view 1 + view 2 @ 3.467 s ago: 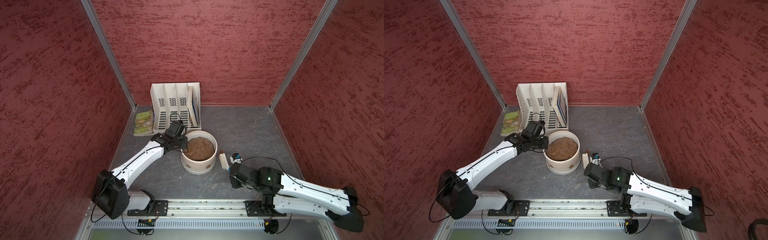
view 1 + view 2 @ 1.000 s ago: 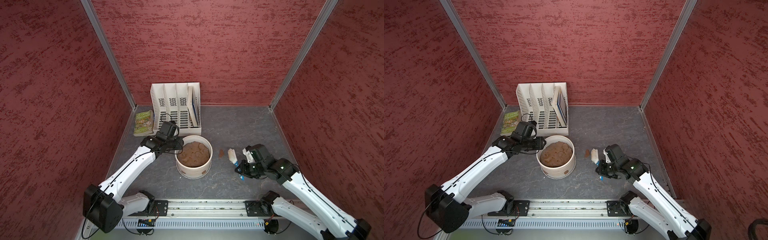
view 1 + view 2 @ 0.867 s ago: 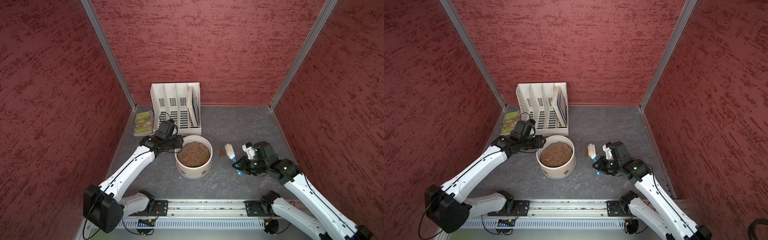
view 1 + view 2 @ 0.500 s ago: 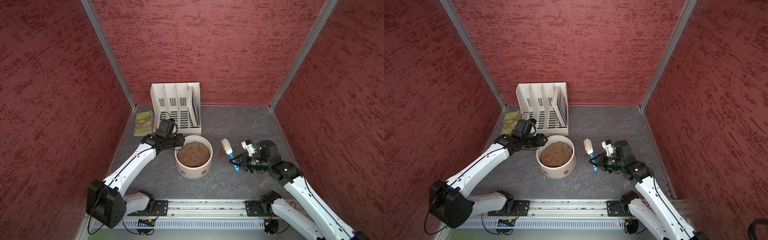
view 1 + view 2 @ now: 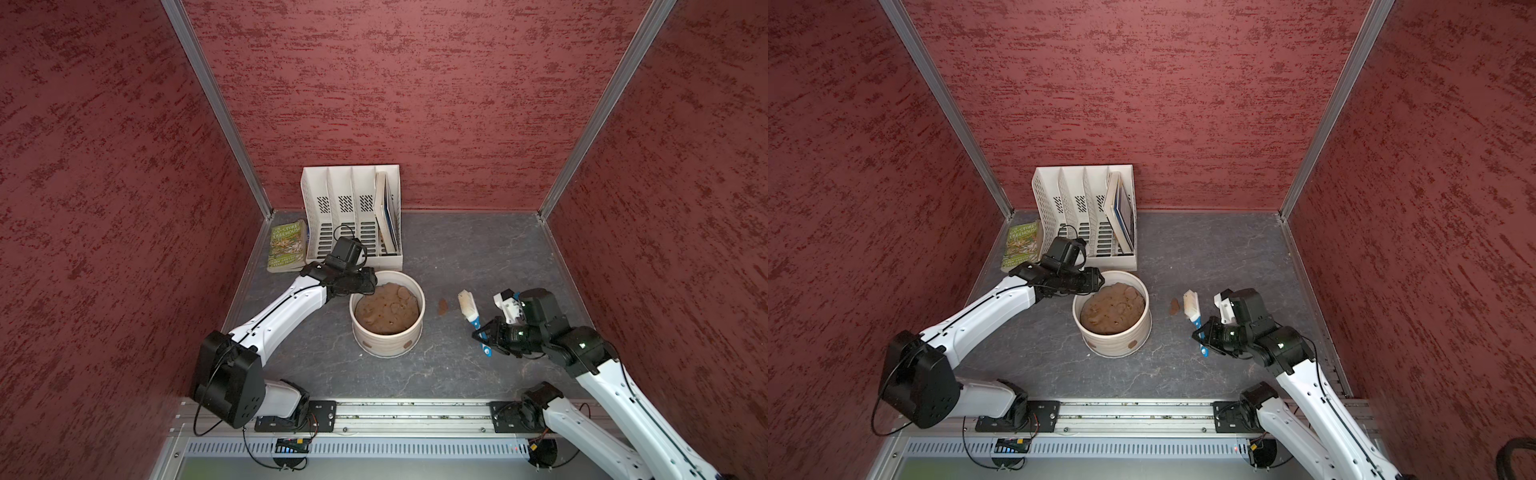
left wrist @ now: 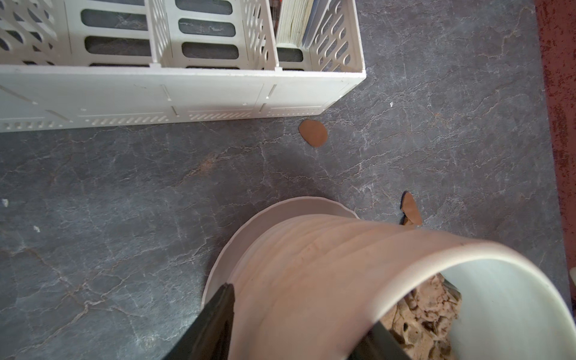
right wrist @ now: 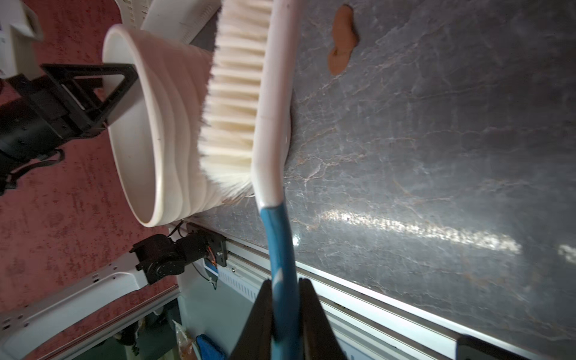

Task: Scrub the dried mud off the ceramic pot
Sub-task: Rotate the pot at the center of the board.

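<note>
Top views both put the ceramic pot (image 5: 386,348) mid-frame on the counter (image 5: 457,249), below the white file organiser (image 5: 353,195), soil (image 5: 386,309) inside, with dried mud (image 5: 408,343) spots on the wall's frame-bottom side. Left jaws stand open at its upper-left rim, one inside, one outside. Right jaws clamp the brush (image 5: 468,305) by its blue handle, well right of the pot; a brown flake (image 5: 442,306) lies between.

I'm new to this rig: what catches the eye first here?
A cream ceramic pot of brown soil stands mid-floor, the left gripper open at its far-left rim, brown dried mud patches on its near wall. To its right, the right gripper holds a white-bristled brush by its blue handle, clear of the pot.
</note>
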Controlling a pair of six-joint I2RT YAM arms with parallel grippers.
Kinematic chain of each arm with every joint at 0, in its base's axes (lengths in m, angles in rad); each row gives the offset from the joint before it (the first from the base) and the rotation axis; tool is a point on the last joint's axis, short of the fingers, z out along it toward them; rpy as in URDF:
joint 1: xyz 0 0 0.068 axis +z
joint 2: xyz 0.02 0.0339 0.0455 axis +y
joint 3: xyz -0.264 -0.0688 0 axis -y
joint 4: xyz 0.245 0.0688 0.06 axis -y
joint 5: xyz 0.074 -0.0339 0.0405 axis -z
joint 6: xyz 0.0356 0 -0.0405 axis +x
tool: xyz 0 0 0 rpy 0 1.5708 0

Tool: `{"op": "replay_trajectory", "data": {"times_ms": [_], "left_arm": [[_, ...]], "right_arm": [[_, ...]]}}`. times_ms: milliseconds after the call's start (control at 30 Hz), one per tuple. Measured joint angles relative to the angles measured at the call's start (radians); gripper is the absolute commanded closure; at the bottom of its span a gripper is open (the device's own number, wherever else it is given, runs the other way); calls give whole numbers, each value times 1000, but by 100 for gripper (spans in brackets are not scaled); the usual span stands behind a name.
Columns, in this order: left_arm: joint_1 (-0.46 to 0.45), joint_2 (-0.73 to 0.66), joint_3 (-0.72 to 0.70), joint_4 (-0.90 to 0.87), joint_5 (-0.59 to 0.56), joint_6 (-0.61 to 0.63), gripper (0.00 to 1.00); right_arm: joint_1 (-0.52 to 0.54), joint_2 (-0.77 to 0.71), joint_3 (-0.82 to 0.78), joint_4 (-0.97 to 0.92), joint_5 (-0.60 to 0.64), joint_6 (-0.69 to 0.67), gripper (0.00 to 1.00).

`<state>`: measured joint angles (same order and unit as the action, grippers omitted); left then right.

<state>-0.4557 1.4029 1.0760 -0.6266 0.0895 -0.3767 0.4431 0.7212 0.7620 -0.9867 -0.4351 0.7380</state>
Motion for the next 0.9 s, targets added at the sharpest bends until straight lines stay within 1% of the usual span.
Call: {"op": "replay_trajectory", "data": {"times_ms": [67, 133, 200, 367, 400, 433, 533, 700, 833, 900], "left_arm": [[-11, 7, 6, -1, -18, 8, 49], [-14, 7, 7, -5, -27, 22, 53], [-15, 7, 7, -14, -31, 45, 61], [-37, 3, 11, -55, -58, 108, 86], [-43, 0, 11, -60, -79, 82, 88], [-47, 0, 12, -71, -123, 58, 91], [-31, -3, 8, -67, -149, 0, 93], [-34, -56, -28, -96, -197, -35, 94], [-47, -114, -61, -145, -226, -69, 98], [-55, -134, -69, -173, -235, -83, 98]], "right_arm": [[24, 7, 0, -28, 42, -9, 100], [52, 21, 6, -55, 90, -14, 100], [82, 39, 21, -76, 136, -16, 100], [162, 66, 45, -89, 235, -15, 100], [176, 70, 45, -88, 249, -13, 100], [197, 77, 45, -88, 267, -11, 100], [253, 98, 45, -87, 311, -2, 100], [353, 155, 46, -75, 379, 24, 100], [416, 199, 56, -60, 423, 42, 100], [447, 225, 70, -55, 444, 48, 100]]}}
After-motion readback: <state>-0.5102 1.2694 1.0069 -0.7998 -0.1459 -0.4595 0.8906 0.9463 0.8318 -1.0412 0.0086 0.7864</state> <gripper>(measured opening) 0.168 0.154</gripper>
